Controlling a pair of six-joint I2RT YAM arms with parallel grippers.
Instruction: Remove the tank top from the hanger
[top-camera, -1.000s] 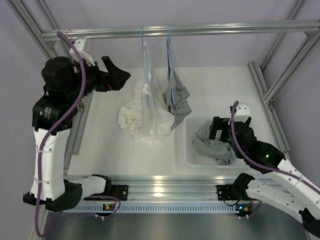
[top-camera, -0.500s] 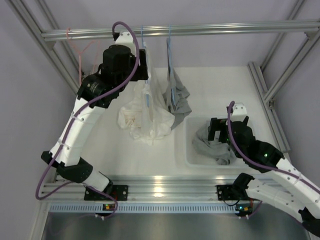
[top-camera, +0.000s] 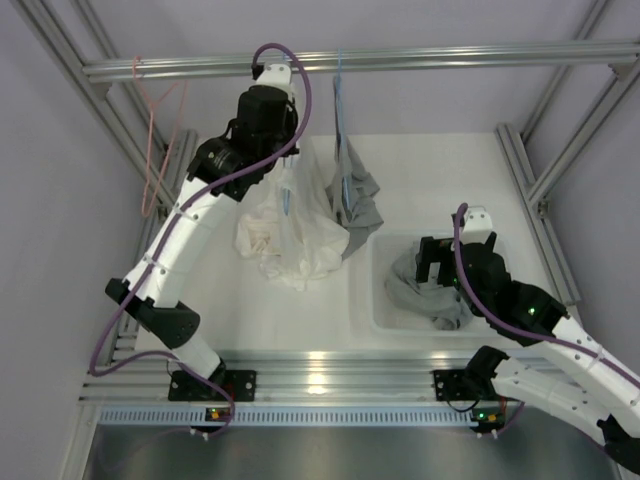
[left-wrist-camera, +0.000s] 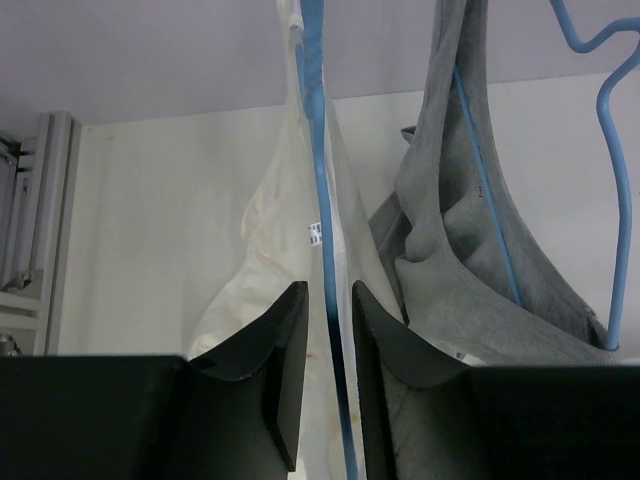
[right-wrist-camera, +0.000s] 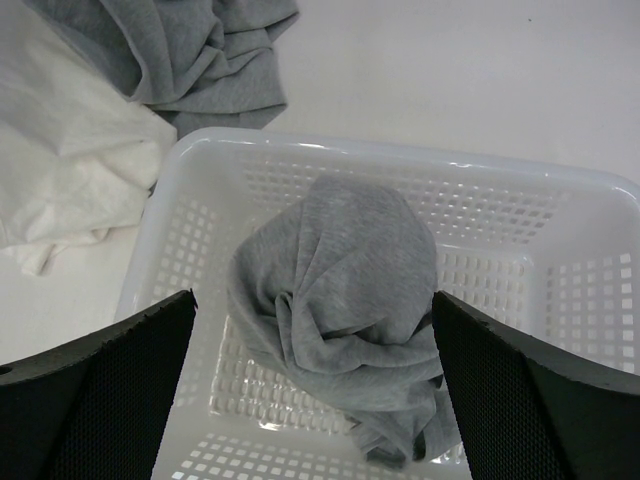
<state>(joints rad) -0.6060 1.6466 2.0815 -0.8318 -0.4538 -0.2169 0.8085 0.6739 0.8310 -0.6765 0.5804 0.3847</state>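
**Right: left jaws pinched in around the hanger, right jaws wide over the basket**

Left gripper (left-wrist-camera: 330, 290) is up by the aluminium rail (top-camera: 450, 58), at the blue wire hanger (left-wrist-camera: 318, 150) that carries the white tank top (top-camera: 290, 240).
- The jaws are narrowed to a slim slot.
- In the wrist view the hanger wire runs straight down through that slot. One black finger (left-wrist-camera: 285, 340) sits on each side, and white fabric is in the gap too.
- Thin slivers of cloth show between the wire and each finger. I can't tell from here whether the pads are actually biting on the wire or the fabric.

The tank top is on its hanger, hooked over the rail. Its straps are up by the wire and the body drops down to bunch in a heap on the white table (top-camera: 220, 300).

Just to its right, a second blue hanger (top-camera: 340, 130) holds a grey garment (top-camera: 358, 200). That garment touches the white one, and its lower edge reaches the far-left corner of the white perforated plastic basket (right-wrist-camera: 400, 155).

Right gripper (right-wrist-camera: 313, 300) is low over that basket.
- The jaws are spread as wide as they go, with one finger out at each side of the wrist view.
- It holds nothing and touches nothing.
- A crumpled grey garment (right-wrist-camera: 340, 270) lies in the basket directly under the gap between the fingers.

The two arms are well apart, with the grey hanging garment between them.
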